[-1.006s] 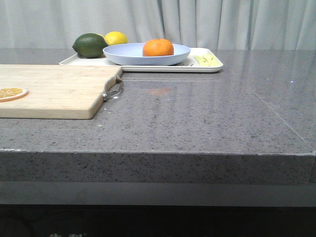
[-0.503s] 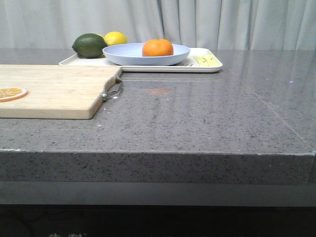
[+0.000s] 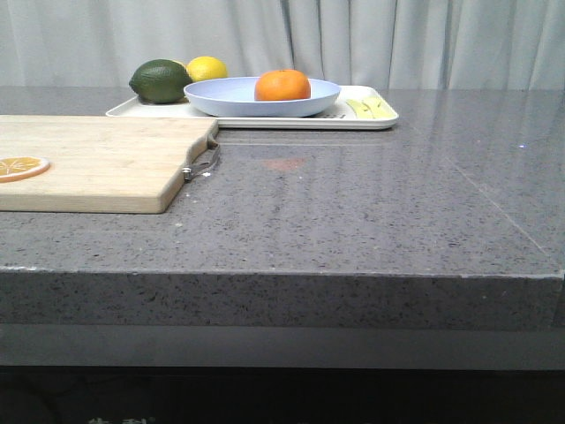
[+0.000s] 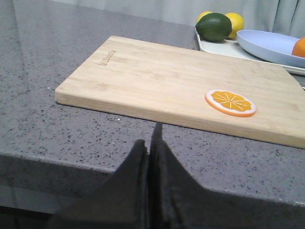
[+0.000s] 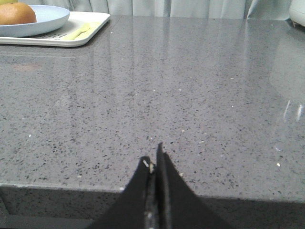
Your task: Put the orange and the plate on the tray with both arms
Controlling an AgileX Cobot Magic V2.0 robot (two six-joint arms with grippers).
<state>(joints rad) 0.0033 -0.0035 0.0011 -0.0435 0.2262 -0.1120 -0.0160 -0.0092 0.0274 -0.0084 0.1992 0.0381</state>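
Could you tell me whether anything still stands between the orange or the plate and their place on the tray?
Nothing visible does. The orange already sits in the plate, and the plate rests on the tray. Both claws, left and right, are shut and empty near the table's front edge.

A small engraved line of lettering sits near the upper left corner of the wooden cutting board (image 4: 181,81) in the left wrist view, too blurred to read.
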